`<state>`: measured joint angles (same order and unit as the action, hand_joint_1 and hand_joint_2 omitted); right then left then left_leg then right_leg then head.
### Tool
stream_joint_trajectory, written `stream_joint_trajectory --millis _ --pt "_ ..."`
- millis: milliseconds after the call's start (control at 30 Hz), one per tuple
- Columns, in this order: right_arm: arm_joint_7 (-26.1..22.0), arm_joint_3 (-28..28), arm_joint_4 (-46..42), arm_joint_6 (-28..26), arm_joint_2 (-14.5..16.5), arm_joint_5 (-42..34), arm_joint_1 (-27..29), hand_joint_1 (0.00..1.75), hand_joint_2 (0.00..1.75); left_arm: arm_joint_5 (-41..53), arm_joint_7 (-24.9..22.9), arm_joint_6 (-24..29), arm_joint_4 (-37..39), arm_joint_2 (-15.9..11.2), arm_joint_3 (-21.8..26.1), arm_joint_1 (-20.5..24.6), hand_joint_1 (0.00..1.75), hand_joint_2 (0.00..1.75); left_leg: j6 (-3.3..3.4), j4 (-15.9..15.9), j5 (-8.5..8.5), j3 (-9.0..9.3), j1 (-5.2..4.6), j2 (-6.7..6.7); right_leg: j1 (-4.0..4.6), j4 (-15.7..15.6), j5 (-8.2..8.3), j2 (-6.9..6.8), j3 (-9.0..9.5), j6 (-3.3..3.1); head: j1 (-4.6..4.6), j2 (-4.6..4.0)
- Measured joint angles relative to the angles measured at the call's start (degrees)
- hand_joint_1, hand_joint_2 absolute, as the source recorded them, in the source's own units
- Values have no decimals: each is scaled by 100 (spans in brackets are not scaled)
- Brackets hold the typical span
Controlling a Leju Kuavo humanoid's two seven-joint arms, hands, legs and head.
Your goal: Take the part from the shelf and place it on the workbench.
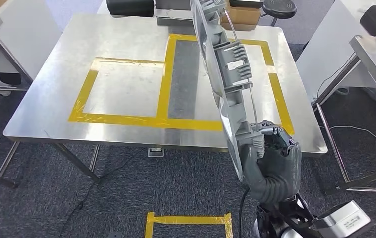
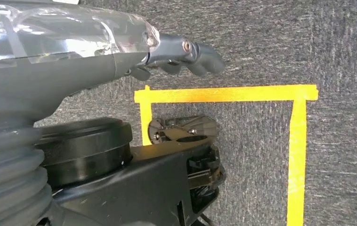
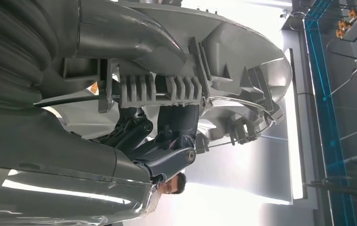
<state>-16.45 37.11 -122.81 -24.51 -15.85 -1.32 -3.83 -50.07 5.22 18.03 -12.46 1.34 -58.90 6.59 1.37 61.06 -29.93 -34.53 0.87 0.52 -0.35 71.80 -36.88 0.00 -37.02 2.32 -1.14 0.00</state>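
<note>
Gripping the grey part (image 1: 224,69) by its lower end, my right hand (image 1: 270,161) holds it upright, tilted over the near right edge of the steel surface (image 1: 126,44) with its yellow tape (image 1: 163,82). My left hand (image 2: 181,54) hangs over the carpet (image 2: 261,42), fingers curled in, holding nothing.

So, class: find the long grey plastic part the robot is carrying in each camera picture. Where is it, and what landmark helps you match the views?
Head view: the grey part stands nearly upright over the workbench, its lower end gripped by the right hand.
Left wrist view: no part here; the left hand hangs over taped carpet.
Right wrist view: the part runs across the picture.
Shared landmark: the part's ribbed bracket.
</note>
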Motion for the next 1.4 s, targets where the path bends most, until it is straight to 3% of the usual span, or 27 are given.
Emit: stream_joint_trajectory --millis 33,67,100,167,200,233,300,400,500,533,567,600,667,700,733,833,900,933,1000,1033,1067,1100,1167,1233,1267,1333,1400 --pt "0 1 5 4 1 -2 -1 175 175 0 0 0 0 -1 0 -4 0 175 1 0 -38 46 -4 3 -2 238 0 0 -182 0 -20 0" --pt "0 0 10 4 2 -5 0 175 175 0 0 0 0 -2 0 -7 0 175 1 0 -78 102 -11 1 -2 282 118 1 -278 -14 -44 0" --pt "0 0 15 4 1 -8 0 175 175 0 0 0 0 -1 0 -7 0 175 -3 -1 -118 164 -20 -5 0 108 350 2 -272 -45 -77 0" --pt "1 0 18 5 -1 -14 -3 175 175 0 1 0 0 7 0 -1 0 175 -19 -13 -199 280 -40 -14 28 -568 857 11 -78 -160 -119 0" --pt "0 0 16 5 -2 -16 -6 175 175 0 1 0 0 13 0 5 0 175 -37 -23 -230 316 -42 -18 52 -845 996 14 21 -219 -125 0" --pt "0 0 15 8 -3 -21 -12 175 175 0 2 0 -1 21 0 9 0 175 -62 -36 -250 332 -36 -19 78 -1024 1027 14 97 -278 -131 0" --pt "-1 0 12 13 -2 -34 -23 175 175 0 1 -1 -2 36 0 16 0 175 -127 -84 -261 345 -26 -17 107 -1164 944 9 171 -345 -152 0" --pt "-1 -1 11 26 -2 -50 -26 175 175 -1 5 3 -2 43 0 24 0 175 -201 19 -357 314 -35 -37 50 -1435 938 -19 364 -357 -138 0" --pt "-4 2 16 39 5 -54 -35 175 175 -2 5 4 -2 31 0 19 0 175 -259 920 -669 -248 -25 -72 28 -1523 894 -35 505 -366 -55 0" --pt "-5 3 18 42 7 -55 -33 175 175 -4 3 4 -1 26 0 9 0 175 -281 1167 -680 -449 -20 -71 26 -1522 856 -34 545 -362 -34 0" --pt "-5 2 24 42 8 -56 -30 175 175 -5 2 4 -1 21 0 -1 0 175 -299 1239 -583 -567 -13 -68 23 -1519 812 -31 597 -352 -14 0" --pt "-5 2 31 42 8 -57 -28 175 175 -7 1 4 0 15 0 -6 0 175 -315 1123 -377 -587 -3 -62 16 -1512 761 -26 659 -335 6 0" --pt "-5 2 43 42 8 -58 -26 175 175 -9 0 4 0 4 0 -8 0 175 -339 549 126 -418 15 -31 0 -1482 634 -16 786 -276 52 0" --pt "-7 3 46 43 7 -60 -30 175 175 -9 -1 4 0 3 0 -7 0 175 -338 284 261 -308 17 -12 1 -1448 568 -9 825 -235 86 0" --pt "-10 3 46 43 6 -62 -33 175 175 -10 -1 4 0 1 0 -6 0 175 -305 117 292 -232 13 1 6 -1423 520 -4 840 -196 107 0" --pt "-19 1 44 42 5 -75 -31 175 175 -14 -7 4 -1 -2 0 -12 0 175 -159 18 157 -169 -5 -6 10 -1413 455 0 843 -127 98 0" --pt "-19 1 41 36 4 -87 -28 175 175 -14 -8 4 -1 1 0 -12 0 175 -94 1 117 -126 10 -13 -3 -1231 336 -4 777 -80 69 0" --pt "-19 1 40 33 3 -90 -27 175 175 -14 -8 4 -1 2 0 -8 0 175 -64 -3 93 -93 18 -10 -8 -965 215 -3 644 -52 49 0" --pt "-20 2 40 30 4 -94 -22 175 175 -14 -9 4 0 1 0 -6 0 175 -24 -4 34 -30 13 6 -15 -160 -56 -3 190 -11 1 0" --pt "-20 3 43 30 4 -97 -16 175 175 -15 -11 4 0 0 0 -8 0 175 -19 -4 1 9 8 11 -16 176 -114 -3 -36 -8 -20 0" --pt "-21 3 45 28 4 -101 -8 175 175 -15 -16 4 0 -1 0 -9 0 175 -17 -4 -35 55 3 10 -15 343 -61 -2 -189 -20 -46 0" --pt "-21 2 48 26 3 -105 -1 175 175 -15 -20 4 0 -1 0 -10 0 175 -18 -5 -74 113 -5 4 -10 284 117 -1 -239 -49 -77 0" --pt "-21 1 47 21 2 -108 5 175 175 -14 -26 4 -1 4 0 -6 0 175 -23 -13 -150 228 -23 -12 21 -359 668 7 -91 -160 -138 0" --pt "-25 0 44 16 0 -108 5 175 175 -15 -16 4 -2 22 0 6 0 175 -56 -27 -199 289 -37 -30 71 -947 969 10 111 -297 -148 0" --pt "-29 -1 43 13 -1 -108 4 175 175 -16 0 4 -3 32 0 10 0 175 -81 -37 -207 288 -32 -34 93 -1085 978 9 162 -349 -149 0" --pt "-36 -2 39 8 1 -109 7 175 175 -18 40 0 -4 50 0 15 0 175 -147 -86 -199 302 -30 -37 104 -1210 928 4 221 -392 -165 0" --pt "-37 -3 36 2 -2 -111 26 175 175 -19 67 -4 -3 54 0 15 0 175 -164 -128 -148 350 -55 -37 82 -1359 950 -7 313 -302 -155 0"
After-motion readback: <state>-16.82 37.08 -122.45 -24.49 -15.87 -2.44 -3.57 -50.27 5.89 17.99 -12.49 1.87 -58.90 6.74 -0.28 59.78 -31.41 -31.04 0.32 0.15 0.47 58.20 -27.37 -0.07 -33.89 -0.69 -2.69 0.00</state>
